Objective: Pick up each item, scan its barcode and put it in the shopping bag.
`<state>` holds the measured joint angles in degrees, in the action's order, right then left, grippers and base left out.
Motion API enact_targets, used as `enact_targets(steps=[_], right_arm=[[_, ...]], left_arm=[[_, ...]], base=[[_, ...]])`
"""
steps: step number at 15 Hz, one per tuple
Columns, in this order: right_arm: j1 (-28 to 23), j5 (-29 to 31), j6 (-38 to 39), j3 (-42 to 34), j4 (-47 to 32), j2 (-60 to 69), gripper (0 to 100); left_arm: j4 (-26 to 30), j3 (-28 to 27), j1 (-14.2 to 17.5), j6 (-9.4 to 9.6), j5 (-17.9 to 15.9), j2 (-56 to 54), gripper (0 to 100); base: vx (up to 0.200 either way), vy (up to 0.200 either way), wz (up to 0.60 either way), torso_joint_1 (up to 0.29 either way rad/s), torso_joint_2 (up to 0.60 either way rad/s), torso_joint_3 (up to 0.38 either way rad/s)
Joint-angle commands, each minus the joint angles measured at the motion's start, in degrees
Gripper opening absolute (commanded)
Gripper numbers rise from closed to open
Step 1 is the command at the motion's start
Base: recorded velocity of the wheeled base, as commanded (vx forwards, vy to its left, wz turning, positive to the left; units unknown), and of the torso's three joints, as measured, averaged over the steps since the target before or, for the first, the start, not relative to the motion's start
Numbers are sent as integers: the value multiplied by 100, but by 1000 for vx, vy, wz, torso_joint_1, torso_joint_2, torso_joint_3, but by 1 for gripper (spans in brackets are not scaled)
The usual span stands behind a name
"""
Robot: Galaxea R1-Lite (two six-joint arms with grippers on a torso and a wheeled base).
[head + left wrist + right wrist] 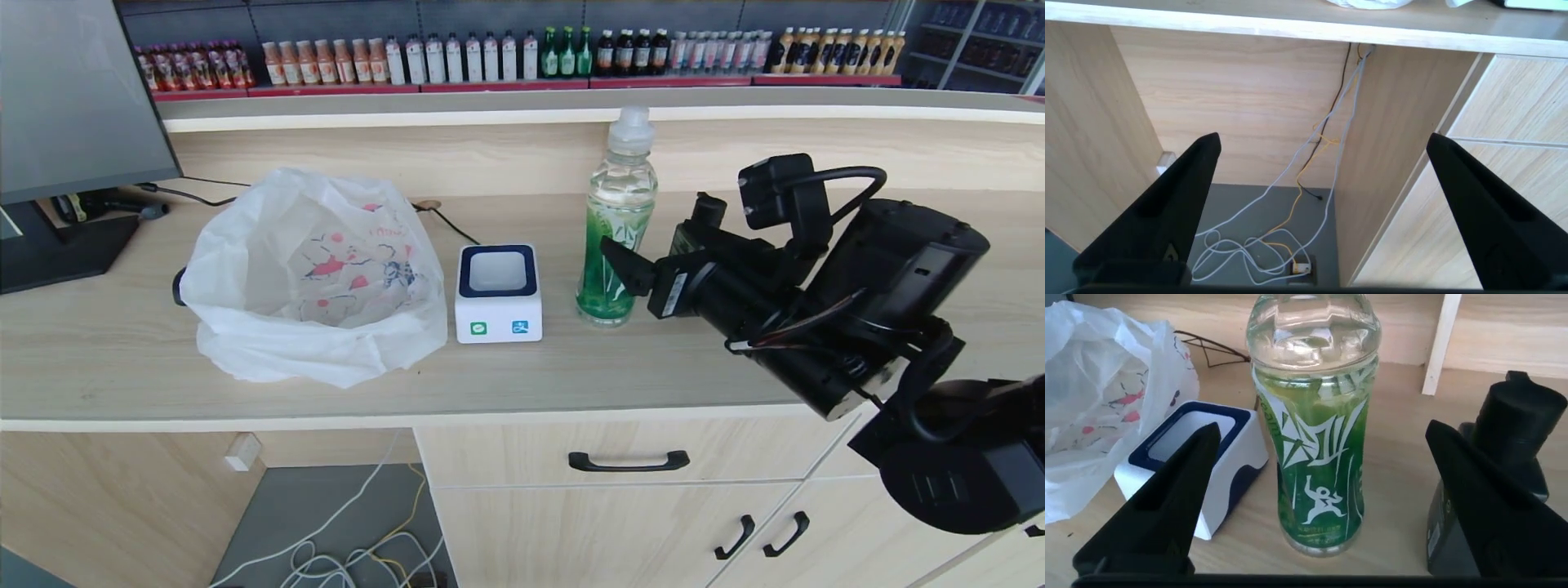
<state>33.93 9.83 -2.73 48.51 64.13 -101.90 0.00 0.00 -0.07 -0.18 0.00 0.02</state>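
A clear bottle with a green label [616,224] [1319,457] stands upright on the wooden counter [122,343], to the right of the white scanner box with a blue top [498,294] [1196,465]. The white plastic shopping bag [314,278] [1094,400] lies open to the left of the scanner. My right gripper [645,249] [1323,429] is open and level with the bottle's lower half, its fingers on either side and apart from it. A dark, black-capped item [1507,457] stands just right of the bottle. In front of the counter, my left gripper [1323,139] is open and holds nothing.
A monitor [73,98] stands at the counter's left end, with cables behind the bag. A raised ledge [522,122] runs along the counter's back, and shelves of bottles [522,53] lie beyond it. Drawers [629,461] and loose cables [1282,237] sit under the counter.
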Motion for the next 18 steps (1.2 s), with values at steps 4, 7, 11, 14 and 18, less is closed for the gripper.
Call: enact_targets(steps=[4,7,11,14,18], right_arm=[[-62,160,-8,326,3,-278,100],[-18,160,-35,502,3,-462,100],[-26,134,-35,722,11,-638,100],[-26,134,-35,853,11,-761,100],[-88,125,-35,1100,11,-937,100]], left_arm=[[0,0,7,1,0,-2,100],[0,0,-1,1,0,-2,100],[0,0,-1,1,0,-2,100],[0,0,7,1,0,-2,100],[0,0,7,1,0,-2,100]], base=[[0,0,0,0,0,0],[0,0,0,0,0,0],[0,0,0,0,0,0],[0,0,0,0,0,0],[0,0,0,0,0,0]])
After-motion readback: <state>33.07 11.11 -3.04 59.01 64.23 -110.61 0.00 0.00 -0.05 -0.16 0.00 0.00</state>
